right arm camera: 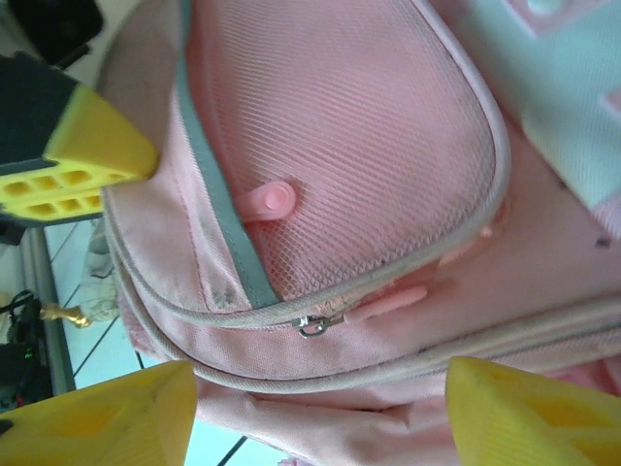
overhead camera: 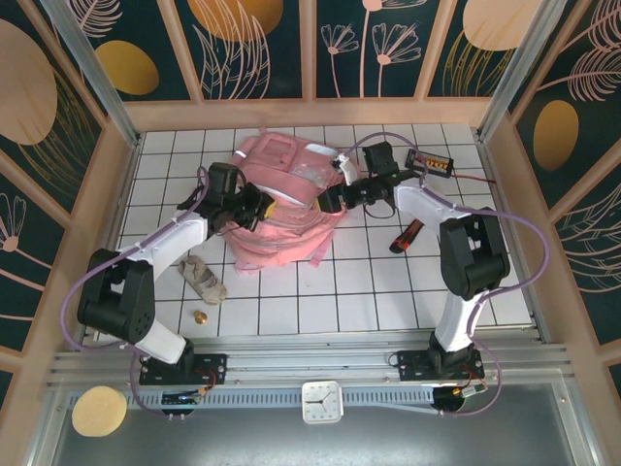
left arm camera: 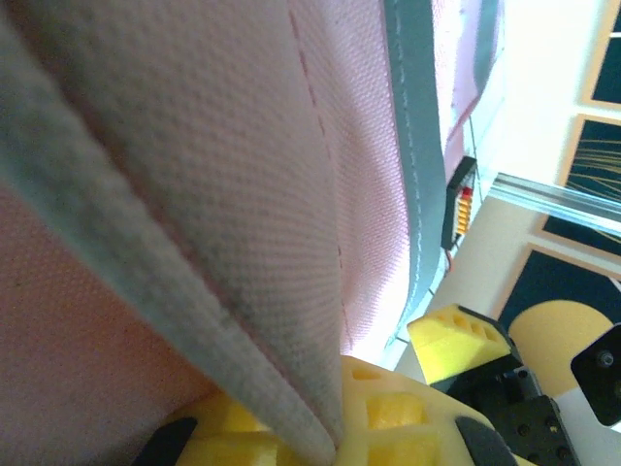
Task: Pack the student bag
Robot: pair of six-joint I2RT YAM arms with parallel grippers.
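Centrally, on the far half of the tiled table [overhead camera: 359, 291]: student bag [overhead camera: 286, 209], pale pink, lying down. Left gripper [overhead camera: 258, 207]: fingers pressed together, pinching the bag's grey-trimmed edge at its left side. Right gripper [overhead camera: 328, 200]: fingers spread, at the bag's right side, facing a zipper pull [right arm camera: 310, 325].

The tiled table [overhead camera: 359, 291] is carrying the bag [overhead camera: 286, 243], a beige rag [overhead camera: 202, 279], a small gold piece [overhead camera: 201, 316], a red-black tool [overhead camera: 406, 236] and a black box [overhead camera: 430, 161].
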